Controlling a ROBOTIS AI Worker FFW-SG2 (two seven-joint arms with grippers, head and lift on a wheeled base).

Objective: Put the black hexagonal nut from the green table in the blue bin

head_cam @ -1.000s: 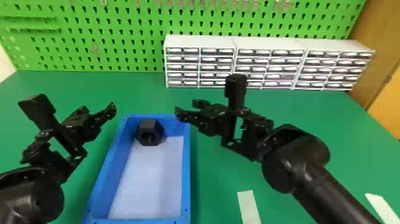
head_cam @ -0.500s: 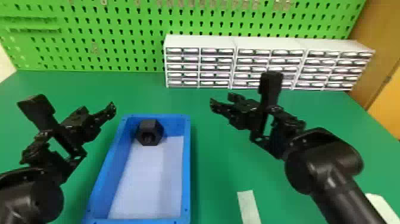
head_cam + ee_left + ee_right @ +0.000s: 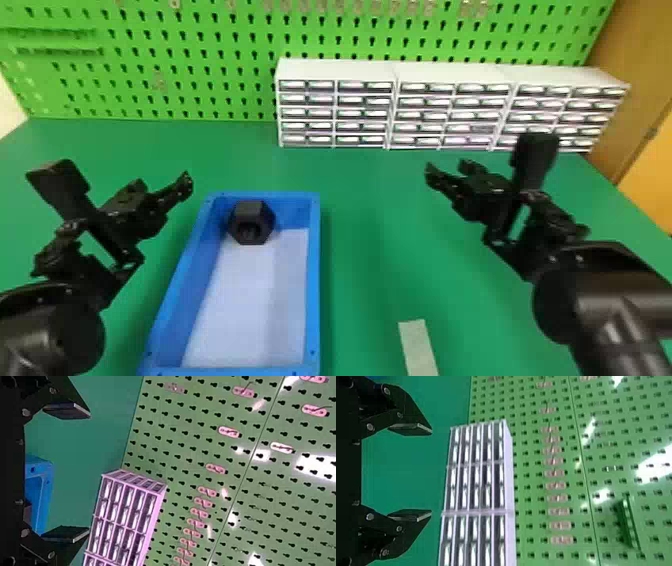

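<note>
Black hexagonal nut point(image 3: 252, 215) inside blue rectangular bin point(image 3: 314, 280)

Head view: one nut, one bin, two grippers, three cabinets. Nut at the far end of the bin, slightly left of centre, its top about level with the rim. Matte black, thick-bodied, with six flat sides and a dark round hole facing the near end of the bin. Bin smooth and plastic-looking, with a flat rim, small holes at the corners and a whitish floor. To the left of it, above the green table point(image 3: 370, 280), the black left gripper point(image 3: 162, 185), fingers spread and nothing between. Well to the right of the bin, the black right gripper point(image 3: 446, 168), likewise parted and empty. Near the bottom edge, one pale, straight strip point(image 3: 417, 345). At the back, three boxy white drawer cabinets point(image 3: 337, 71) side by side, each with five rows of drawers, in front of one bright green pegboard point(image 3: 240, 30) with keyhole-shaped slots.

Left wrist view: two flat black fingers of the left gripper point(image 3: 88, 473), wide apart, with no object between. Beyond them, part of the bin's blue rim.

Right wrist view: two flat fingers of the right gripper point(image 3: 430, 472), about half open and empty. On the glossy, light-streaked pegboard, one narrow green ledge point(image 3: 630, 524).
</note>
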